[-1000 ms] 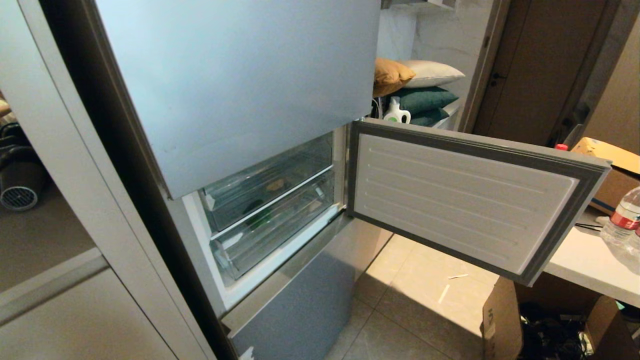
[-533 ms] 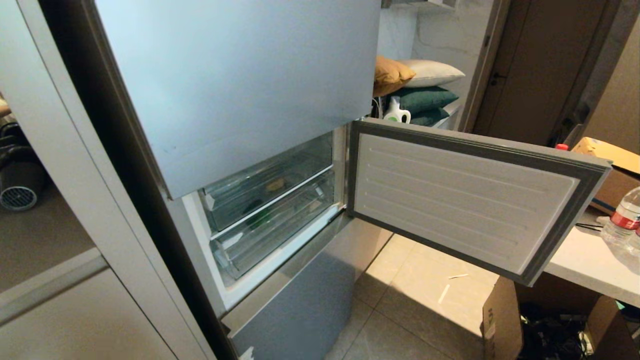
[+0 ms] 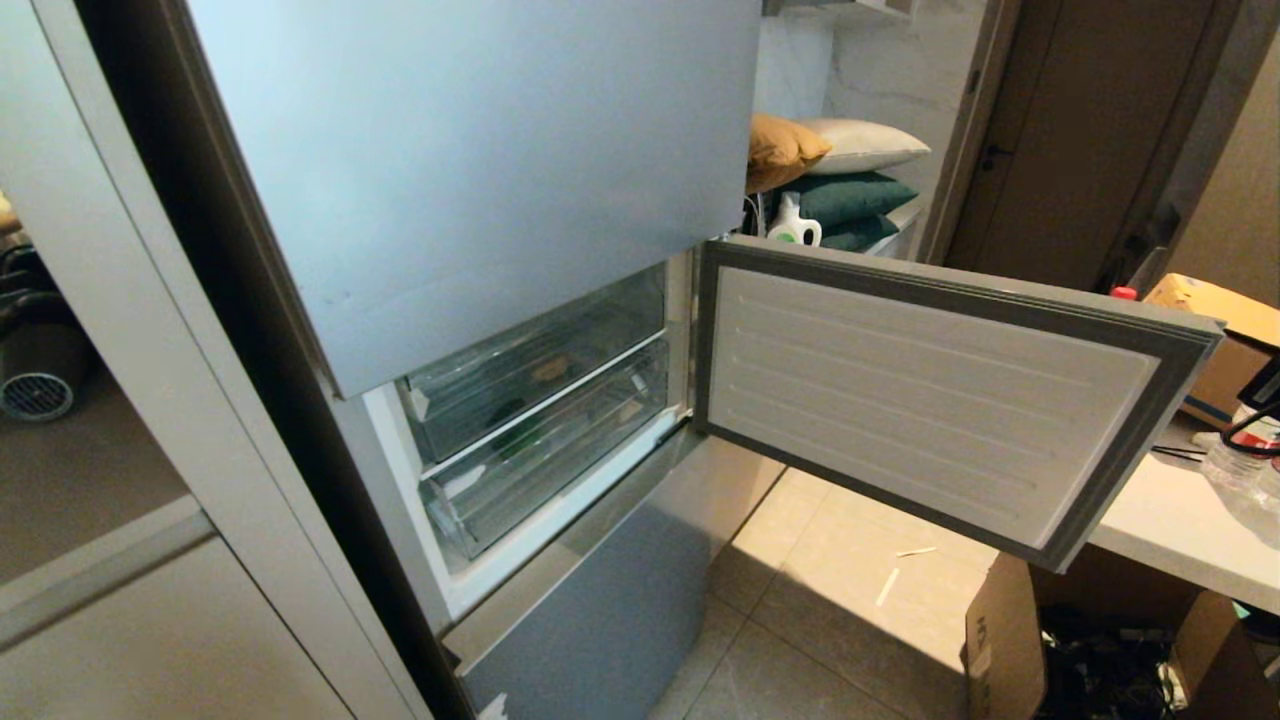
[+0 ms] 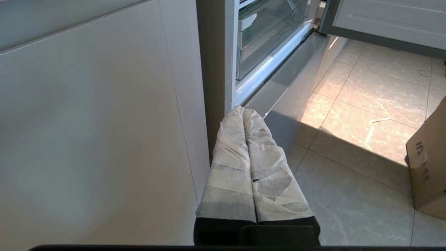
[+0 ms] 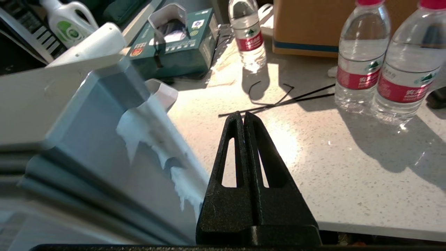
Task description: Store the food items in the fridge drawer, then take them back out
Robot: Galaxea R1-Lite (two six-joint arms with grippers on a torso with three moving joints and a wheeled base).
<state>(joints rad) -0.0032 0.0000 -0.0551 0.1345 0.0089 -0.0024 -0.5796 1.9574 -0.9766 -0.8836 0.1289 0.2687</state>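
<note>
Currently hovering over the bench (image 5: 264,167) beside the swung-open fridge door (image 3: 930,400), right end effector (image 5: 243,115) pinched shut, empty. Sitting well away in the clear fridge drawer (image 3: 540,375): green pepper (image 3: 512,412) and tan lump (image 3: 551,369). Hanging low, left end effector (image 4: 243,111) closed, empty.

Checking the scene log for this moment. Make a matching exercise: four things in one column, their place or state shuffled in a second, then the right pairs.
Things
1. middle fridge door
2. right hand
3. left hand
4. detergent bottle

Places or states
A. shut, wrapped in white, low by the fridge's bottom corner
B. swung wide open
C. below the stacked pillows
D. shut, empty, above the white counter

Pairs: 1-B, 2-D, 3-A, 4-C
</note>
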